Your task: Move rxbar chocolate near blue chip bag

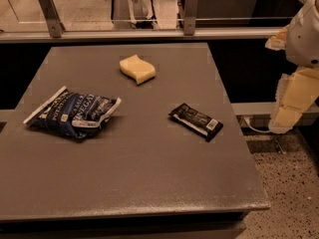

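The rxbar chocolate (196, 121) is a small flat black bar with white lettering and a white patch at its right end. It lies on the grey table (149, 173), right of centre. The blue chip bag (74, 112) is a crinkled dark blue bag with white lettering and lies at the table's left side. My gripper (291, 106) hangs at the right edge of the view, beyond the table's right edge and well to the right of the bar. It touches nothing.
A wavy pale yellow sponge (137, 68) lies at the back of the table, between the bag and the bar. A metal railing (149, 34) runs behind the table. Speckled floor (289, 193) lies to the right.
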Robot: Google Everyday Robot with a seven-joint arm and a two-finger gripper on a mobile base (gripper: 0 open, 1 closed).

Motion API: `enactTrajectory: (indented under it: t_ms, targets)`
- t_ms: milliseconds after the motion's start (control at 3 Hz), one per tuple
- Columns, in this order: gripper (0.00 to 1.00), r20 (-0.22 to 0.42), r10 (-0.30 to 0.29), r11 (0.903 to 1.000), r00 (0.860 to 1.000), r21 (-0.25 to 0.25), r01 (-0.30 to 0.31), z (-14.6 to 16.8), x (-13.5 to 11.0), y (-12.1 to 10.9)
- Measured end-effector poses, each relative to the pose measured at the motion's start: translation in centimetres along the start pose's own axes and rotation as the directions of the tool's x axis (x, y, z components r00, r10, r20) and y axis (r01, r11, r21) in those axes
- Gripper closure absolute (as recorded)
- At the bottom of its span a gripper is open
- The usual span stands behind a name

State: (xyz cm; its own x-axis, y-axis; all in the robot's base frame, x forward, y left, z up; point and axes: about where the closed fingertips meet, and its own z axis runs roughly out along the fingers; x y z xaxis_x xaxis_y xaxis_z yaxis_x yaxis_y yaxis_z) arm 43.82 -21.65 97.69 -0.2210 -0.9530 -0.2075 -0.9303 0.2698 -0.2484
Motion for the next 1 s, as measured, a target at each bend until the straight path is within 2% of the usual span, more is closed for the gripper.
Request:
enactTrajectory:
  t_ms: [333,667,1000]
  targets:
    - [0.0,0.0,0.0,1.0,1.0,0.0,0.0,0.0,0.0,0.0]
    - [0.0,-0.004,-0.012,0.9988,1.0,-0.048,0.012,2.9,-1.5,0.2]
    - [0.0,-0.004,-0.022,0.9944,1.0,-0.104,0.021,7.1,-3.7,0.5]
